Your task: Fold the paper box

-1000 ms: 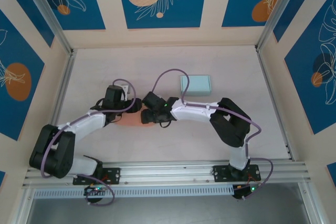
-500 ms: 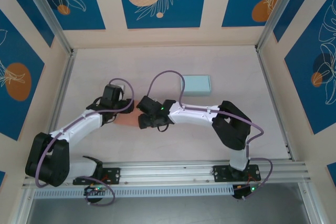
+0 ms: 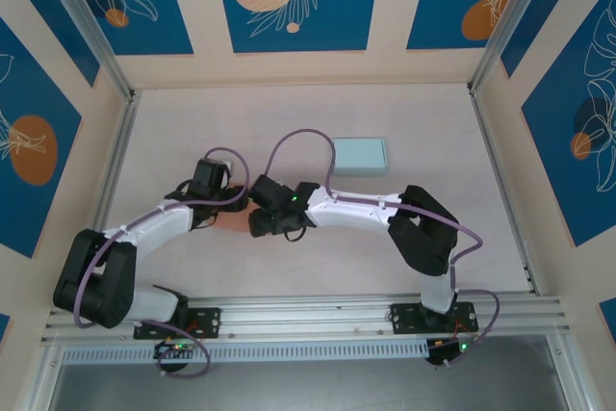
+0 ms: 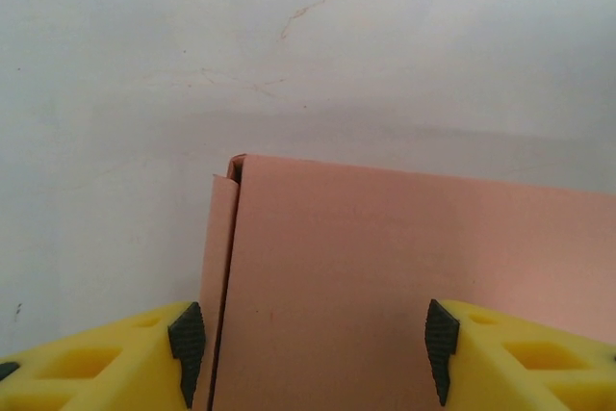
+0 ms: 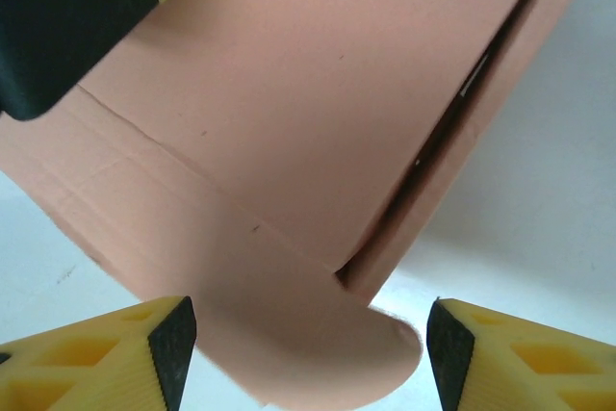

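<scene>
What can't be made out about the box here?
Top external: both wrists cover most of the pink paper box; its fold state is unreadable.
Left wrist: frame edges cut off the box's right and near sides; whether the left gripper touches it is unclear.
Right wrist: a blurred black shape hides the box's upper left; the side slit is too dark.

Your left arm (image 3: 154, 226) and right arm (image 3: 358, 205) are built of smooth white links joined by chunky black joints. A lilac cable (image 3: 301, 133) loops along each of them. Each arm stands on a black base (image 3: 433, 317), and a small green light (image 3: 292, 197) glows on the right wrist. On your left gripper (image 4: 313, 353) and right gripper (image 5: 308, 353), the fingers (image 4: 87, 368) are yellow with hollowed cells, tipped by ribbed black pads (image 4: 188, 348).
</scene>
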Robot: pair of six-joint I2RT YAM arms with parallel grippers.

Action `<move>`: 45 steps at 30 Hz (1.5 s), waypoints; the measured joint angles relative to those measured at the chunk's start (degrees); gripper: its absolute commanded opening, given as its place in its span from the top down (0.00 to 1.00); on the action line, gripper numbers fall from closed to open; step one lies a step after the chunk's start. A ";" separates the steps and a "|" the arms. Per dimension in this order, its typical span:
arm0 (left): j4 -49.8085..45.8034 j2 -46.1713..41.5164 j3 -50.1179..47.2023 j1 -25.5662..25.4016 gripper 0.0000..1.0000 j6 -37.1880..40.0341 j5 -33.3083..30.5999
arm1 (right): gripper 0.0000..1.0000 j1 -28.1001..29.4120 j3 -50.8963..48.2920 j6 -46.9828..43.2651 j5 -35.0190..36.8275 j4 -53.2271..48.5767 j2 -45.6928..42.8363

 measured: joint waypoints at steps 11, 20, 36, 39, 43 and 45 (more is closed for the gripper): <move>2.16 0.46 -0.44 -0.02 0.28 -1.64 0.59 | 0.39 0.87 0.44 2.60 -2.27 0.02 2.16; -2.45 -6.75 -3.26 -0.57 0.37 -1.70 -5.79 | 0.39 0.11 1.07 2.93 -1.16 -2.12 2.16; 11.91 -2.03 -7.61 -9.49 0.40 -16.13 5.44 | 0.38 -11.61 -7.80 -3.26 -0.90 -2.86 -9.18; 12.85 -1.46 -7.61 -9.79 0.38 -17.18 5.25 | 0.37 -12.46 -9.55 -4.04 -0.83 -3.93 -13.25; 13.11 -1.38 -7.58 -10.01 0.38 -17.40 4.37 | 0.37 -11.69 -12.09 -4.24 -1.03 -4.13 -16.37; 13.11 -1.27 -7.58 -10.05 0.39 -17.38 4.20 | 0.37 -11.30 -12.59 -4.26 -1.42 -4.17 -16.02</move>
